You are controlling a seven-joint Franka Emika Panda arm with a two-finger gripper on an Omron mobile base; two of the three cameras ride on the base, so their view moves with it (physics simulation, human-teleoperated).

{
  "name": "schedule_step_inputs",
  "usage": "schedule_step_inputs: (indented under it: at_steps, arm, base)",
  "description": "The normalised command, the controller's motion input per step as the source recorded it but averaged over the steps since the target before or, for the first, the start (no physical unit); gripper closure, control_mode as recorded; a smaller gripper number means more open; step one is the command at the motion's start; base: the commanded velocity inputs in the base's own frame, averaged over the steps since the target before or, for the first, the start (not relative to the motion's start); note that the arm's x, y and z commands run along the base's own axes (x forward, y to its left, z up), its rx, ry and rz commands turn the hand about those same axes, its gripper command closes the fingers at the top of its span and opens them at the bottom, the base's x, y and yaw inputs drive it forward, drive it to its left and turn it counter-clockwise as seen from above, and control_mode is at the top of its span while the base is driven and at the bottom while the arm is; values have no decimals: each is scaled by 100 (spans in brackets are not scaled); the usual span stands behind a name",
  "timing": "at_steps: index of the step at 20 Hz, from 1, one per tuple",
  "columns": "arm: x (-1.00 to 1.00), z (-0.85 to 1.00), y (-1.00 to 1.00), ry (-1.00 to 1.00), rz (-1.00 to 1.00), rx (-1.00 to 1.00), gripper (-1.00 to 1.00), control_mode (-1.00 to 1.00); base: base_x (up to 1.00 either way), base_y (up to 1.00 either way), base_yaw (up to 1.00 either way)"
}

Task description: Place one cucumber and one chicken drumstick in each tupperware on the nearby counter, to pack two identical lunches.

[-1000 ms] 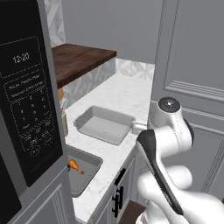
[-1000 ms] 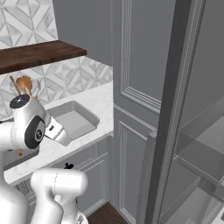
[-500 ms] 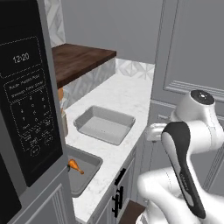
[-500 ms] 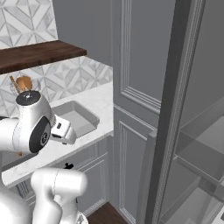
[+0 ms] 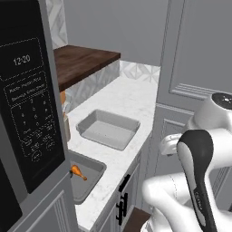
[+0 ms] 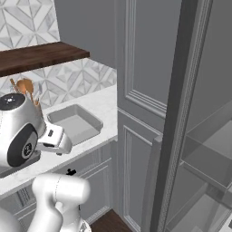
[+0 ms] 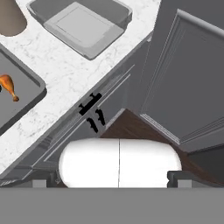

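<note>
On the white marble counter (image 5: 131, 97) stand two grey tupperware. The farther tupperware (image 5: 108, 129) (image 7: 83, 22) is empty. An orange chicken drumstick (image 5: 78, 171) (image 7: 8, 86) lies in the nearer tupperware (image 5: 88, 181) (image 7: 24, 98). The cucumber is mostly out of view. My gripper (image 7: 113, 179) is open with nothing between its fingers. It hangs out past the counter's front edge, above the cabinet fronts, and looks down on both containers. My hand (image 6: 53, 138) sits in front of the empty tupperware (image 6: 74, 122).
A black microwave (image 5: 27, 113) fills the left side, with a dark wooden top (image 5: 81, 61) behind it. Tall grey cabinet doors (image 5: 195, 68) stand to the right of the counter. A brown utensil holder (image 7: 8, 17) stands by the tupperware. Black handles (image 7: 89, 105) mark the cabinet front.
The arm has swung right, carrying the hand from over the farther tupperware's edge out past the counter front. The gripper has stayed open.
</note>
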Motion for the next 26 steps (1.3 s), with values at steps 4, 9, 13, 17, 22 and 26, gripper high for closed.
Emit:
schedule_step_inputs:
  at_steps: [4, 9, 13, 17, 22, 26]
  arm:
    - [-3, 0, 0, 0, 0, 0, -100, -100]
    - [-7, 0, 1, 0, -3, 0, -100, 100]
    - [0, 0, 0, 0, 0, 0, -100, 100]
    - [0, 0, 0, 0, 0, 0, -100, 100]
    - [0, 0, 0, 0, 0, 0, -100, 100]
    - [0, 0, 0, 0, 0, 0, -100, 100]
  base:
    - [0, 0, 0]
    - [-62, 9, -36]
    - [-93, 15, -59]
    - [-90, 2, -55]
    - [-98, -28, -44]
    - [-82, -76, -39]
